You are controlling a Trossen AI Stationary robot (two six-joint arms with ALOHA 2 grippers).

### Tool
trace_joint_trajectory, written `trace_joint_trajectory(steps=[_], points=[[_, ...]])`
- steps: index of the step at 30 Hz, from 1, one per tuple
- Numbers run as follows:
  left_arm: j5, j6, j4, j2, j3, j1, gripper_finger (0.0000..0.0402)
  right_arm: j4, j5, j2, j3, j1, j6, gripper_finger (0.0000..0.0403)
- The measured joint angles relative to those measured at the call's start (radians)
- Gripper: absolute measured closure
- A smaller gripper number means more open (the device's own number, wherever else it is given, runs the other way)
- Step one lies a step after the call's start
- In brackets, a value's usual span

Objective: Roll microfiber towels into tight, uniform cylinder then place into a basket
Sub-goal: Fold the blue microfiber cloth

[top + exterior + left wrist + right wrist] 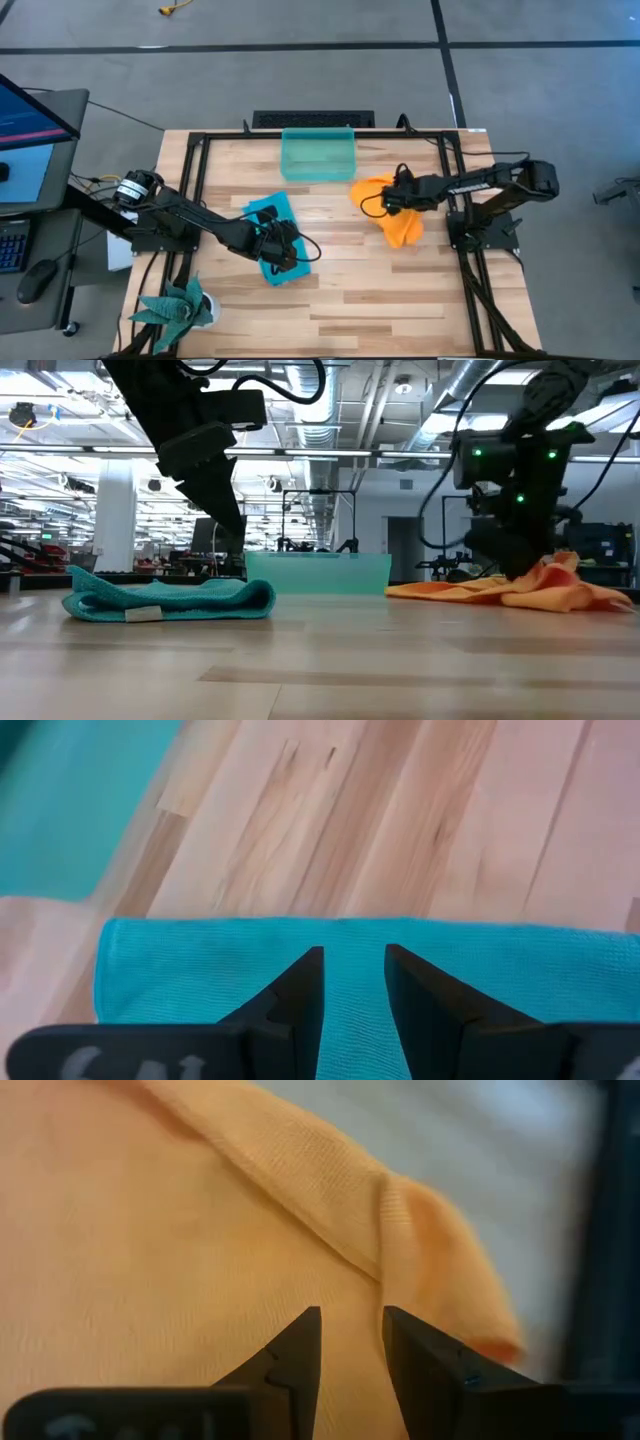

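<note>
Rolling not yet begun. My left tool (277, 243) sat over the teal towel (262, 213), part-folded mid-table, fingers narrowly parted. My right tool (398, 196) likewise over the crumpled orange towel (405, 231). Basket (318, 155) stood beyond both. Next, probably: flatten, then roll.

Grey floor with dark tape lines (300, 46) around the wooden table (400, 300), a monitor (30, 105) left of it.

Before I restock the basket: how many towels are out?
2: the teal towel under the left claw, the orange towel under the right claw. Neither is in the basket.
</note>
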Motion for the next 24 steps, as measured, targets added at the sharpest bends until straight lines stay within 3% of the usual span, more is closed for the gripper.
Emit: trace_joint_trajectory(steps=[5,9,12,19,24], points=[[0.001,0.0,-0.001,0.0,0.0,0.0,0.03,-0.026,0.131,-0.003,0.03,0.076,0.003,0.0269],[0.001,-0.021,-0.019,0.0,0.0,0.0,0.03,-0.009,0.142,-0.003,0.089,0.153,-0.09,0.0269],[0.002,-0.061,-0.053,0.0,0.0,0.0,0.03,0.08,0.082,-0.003,0.124,0.221,-0.212,0.0269],[0.085,-0.228,-0.138,0.007,0.0,0.0,0.03,0.496,-0.144,-0.003,0.137,0.336,-0.559,0.0269],[0.122,-0.175,-0.066,0.069,0.0,0.004,0.03,0.574,-0.187,-0.003,0.137,0.367,-0.613,0.0269]])
